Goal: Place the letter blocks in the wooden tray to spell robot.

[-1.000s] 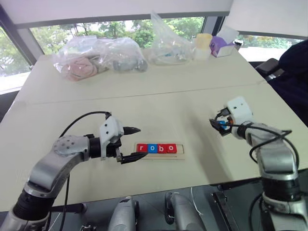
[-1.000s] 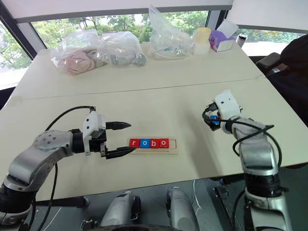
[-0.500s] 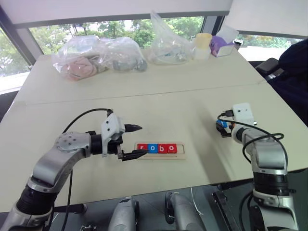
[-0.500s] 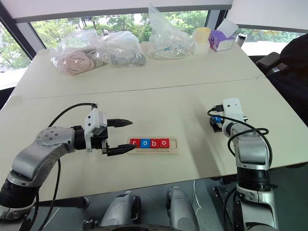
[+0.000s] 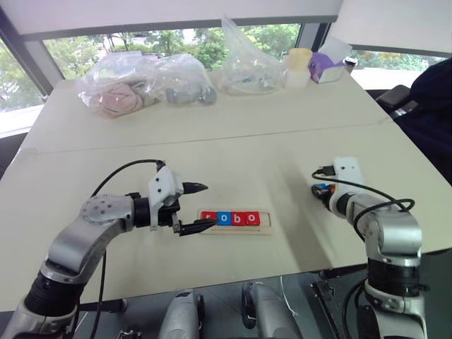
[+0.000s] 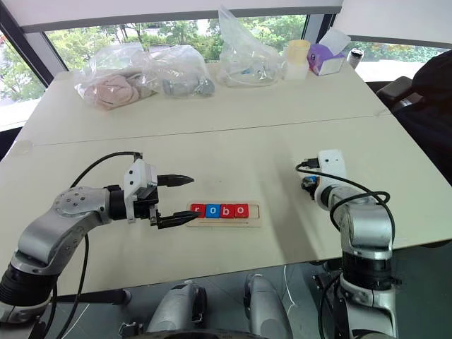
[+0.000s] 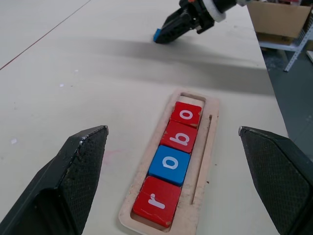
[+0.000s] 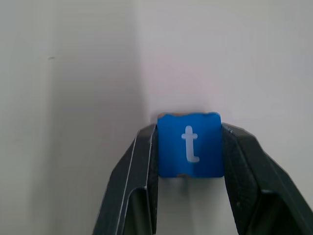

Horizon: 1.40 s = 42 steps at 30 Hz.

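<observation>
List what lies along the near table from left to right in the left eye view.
Left end effector → wooden tray holding tiles r, o, b, o → right end effector gripping the blue t tile.

Bright daylight from the far windows (image 5: 176,39), slightly blown out w/ greenery washed pale. Table (image 5: 233,155) evenly lit, mild sheen, no hard glare. Soft shadows fall toward the near side, e.g. beside the wooden tray (image 7: 208,147). Head views sharp at centre, some wide-angle bending at edges. Left wrist view: own fingertips (image 7: 73,181) big and soft-focus. Right wrist view: flat, pale light.
</observation>
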Each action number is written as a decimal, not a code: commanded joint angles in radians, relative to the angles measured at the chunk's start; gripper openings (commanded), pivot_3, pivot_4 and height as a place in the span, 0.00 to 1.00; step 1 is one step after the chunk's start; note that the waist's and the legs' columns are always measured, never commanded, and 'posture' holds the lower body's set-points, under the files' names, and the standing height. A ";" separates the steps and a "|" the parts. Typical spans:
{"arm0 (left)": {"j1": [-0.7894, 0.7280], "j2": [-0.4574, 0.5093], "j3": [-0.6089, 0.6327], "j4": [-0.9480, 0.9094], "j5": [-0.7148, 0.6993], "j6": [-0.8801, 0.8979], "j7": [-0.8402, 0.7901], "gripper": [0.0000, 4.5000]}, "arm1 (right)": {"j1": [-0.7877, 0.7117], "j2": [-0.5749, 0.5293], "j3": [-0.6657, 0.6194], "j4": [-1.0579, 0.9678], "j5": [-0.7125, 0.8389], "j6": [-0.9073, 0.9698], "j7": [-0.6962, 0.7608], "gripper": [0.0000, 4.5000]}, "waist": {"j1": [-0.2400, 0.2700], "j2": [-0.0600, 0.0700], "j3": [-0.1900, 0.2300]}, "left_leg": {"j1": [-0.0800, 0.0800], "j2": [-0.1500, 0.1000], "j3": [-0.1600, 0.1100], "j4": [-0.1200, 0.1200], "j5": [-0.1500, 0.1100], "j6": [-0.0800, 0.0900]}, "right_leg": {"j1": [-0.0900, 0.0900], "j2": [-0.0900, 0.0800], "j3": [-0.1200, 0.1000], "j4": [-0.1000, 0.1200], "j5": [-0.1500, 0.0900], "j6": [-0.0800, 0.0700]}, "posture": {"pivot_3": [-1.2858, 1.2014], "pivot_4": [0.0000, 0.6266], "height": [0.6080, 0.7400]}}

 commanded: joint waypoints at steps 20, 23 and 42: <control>-0.029 0.006 -0.001 0.012 -0.006 -0.022 -0.054 1.00 | 0.179 0.087 0.075 -0.416 0.073 0.227 -0.125 0.71 | -0.002 0.000 0.000 | -0.012 0.000 0.000 0.001 0.000 0.000 | -0.011 -0.001 -0.001 -0.001 0.000 0.000 | 0.52 0.24 1.00; -0.012 0.029 0.012 -0.008 -0.015 -0.023 -0.072 1.00 | 0.150 -0.008 0.053 -0.406 0.146 0.227 -0.022 0.99 | -0.004 0.001 0.000 | -0.012 0.000 0.001 0.002 0.000 0.000 | -0.011 -0.002 -0.001 -0.001 0.000 0.000 | 0.52 0.24 1.00; -0.039 0.093 0.028 -0.010 -0.039 -0.018 -0.135 1.00 | 0.227 -0.663 0.155 0.278 0.207 -0.924 0.936 0.99 | -0.001 -0.001 0.001 | -0.013 -0.003 0.002 0.005 0.000 0.000 | -0.009 -0.001 -0.001 -0.003 0.000 0.001 | 0.52 0.24 1.00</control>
